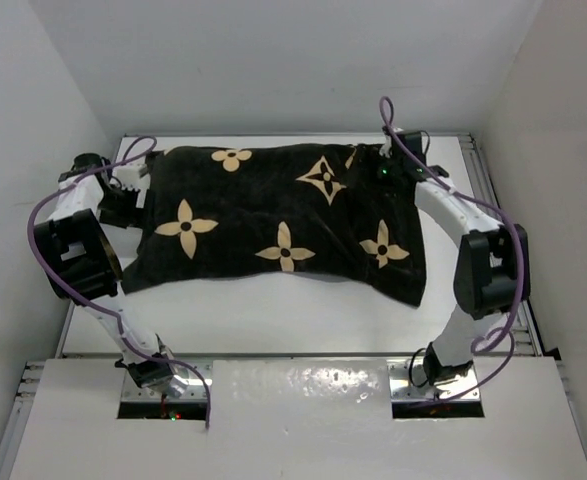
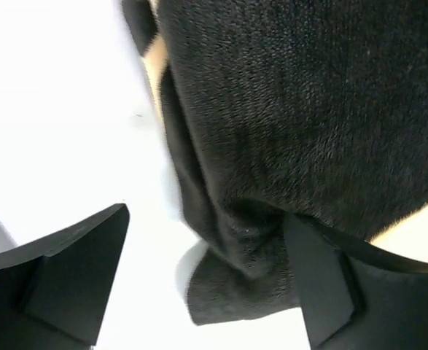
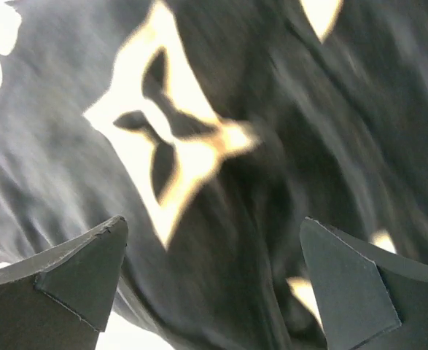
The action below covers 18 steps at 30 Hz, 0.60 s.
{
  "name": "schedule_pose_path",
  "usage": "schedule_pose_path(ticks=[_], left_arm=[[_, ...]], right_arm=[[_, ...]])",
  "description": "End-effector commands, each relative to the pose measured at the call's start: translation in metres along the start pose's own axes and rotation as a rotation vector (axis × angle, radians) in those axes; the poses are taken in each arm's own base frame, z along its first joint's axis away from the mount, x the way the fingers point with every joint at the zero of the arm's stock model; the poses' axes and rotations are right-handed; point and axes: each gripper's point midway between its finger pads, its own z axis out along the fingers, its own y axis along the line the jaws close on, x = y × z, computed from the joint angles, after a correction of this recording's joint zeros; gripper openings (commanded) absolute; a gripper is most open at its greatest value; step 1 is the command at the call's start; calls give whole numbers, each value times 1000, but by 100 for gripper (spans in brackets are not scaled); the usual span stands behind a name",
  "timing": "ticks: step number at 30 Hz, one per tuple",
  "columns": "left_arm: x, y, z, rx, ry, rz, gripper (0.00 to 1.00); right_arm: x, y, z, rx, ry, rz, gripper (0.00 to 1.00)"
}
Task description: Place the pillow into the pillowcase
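pillowcase (image 1: 273,220), black soft fabric printed with tan four-petal flowers and star motifs: lies plump on the white table (image 1: 273,325), between the two arms. pillow: hidden from view, place cannot be told. left gripper (image 2: 206,216): at the pillowcase's far left corner, jaws apart, a fold of its edge between them against one finger, not pinched. right gripper (image 3: 214,222): over the pillowcase's far right corner, jaws wide, holding nothing.

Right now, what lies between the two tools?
The pillowcase fills the stretch from the left tool to the right tool; the top view shows it.
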Motion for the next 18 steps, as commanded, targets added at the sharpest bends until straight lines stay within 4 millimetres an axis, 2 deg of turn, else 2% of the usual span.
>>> schedule_pose_path(ticks=[1, 2, 3, 4, 5, 6, 7, 8, 9, 10, 11, 12, 14, 15, 18], left_arm=[[-9, 15, -17, -14, -28, 40, 88], [-3, 21, -28, -32, -17, 66, 89], [7, 30, -40, -48, -4, 60, 100], [23, 28, -54, -49, 46, 119, 100], [36, 31, -62, -65, 80, 135, 100], [63, 27, -63, -60, 150, 132, 100], [78, 30, -75, -106, 202, 191, 100], [109, 18, -68, -68, 276, 194, 100], [124, 12, -69, -57, 312, 206, 100], [136, 7, -72, -52, 338, 238, 100], [158, -8, -63, -6, 379, 227, 100], [157, -7, -57, -27, 347, 211, 100], [158, -11, -43, -21, 306, 181, 100], [156, -14, -35, -8, 284, 136, 100], [144, -1, -21, -42, 234, 42, 100]], right_arm=[[12, -25, -34, 57, -18, 26, 99], [23, -32, -50, 71, -25, 37, 99], [30, -38, -58, 86, -25, 55, 99], [53, -60, -65, 134, 3, 96, 99], [53, -67, -81, 163, -33, 114, 99], [63, -86, -90, 212, -31, 182, 99], [72, -98, -96, 248, -31, 219, 99], [98, -112, -104, 310, -10, 259, 99], [104, -135, -114, 371, -30, 311, 99], [130, -149, -117, 414, 2, 342, 99], [130, -157, -123, 431, -36, 370, 99], [149, -163, -123, 442, -11, 387, 99], [158, -163, -120, 414, -3, 391, 99], [171, -163, -117, 408, 34, 403, 99], [186, -160, -107, 361, 75, 424, 96]])
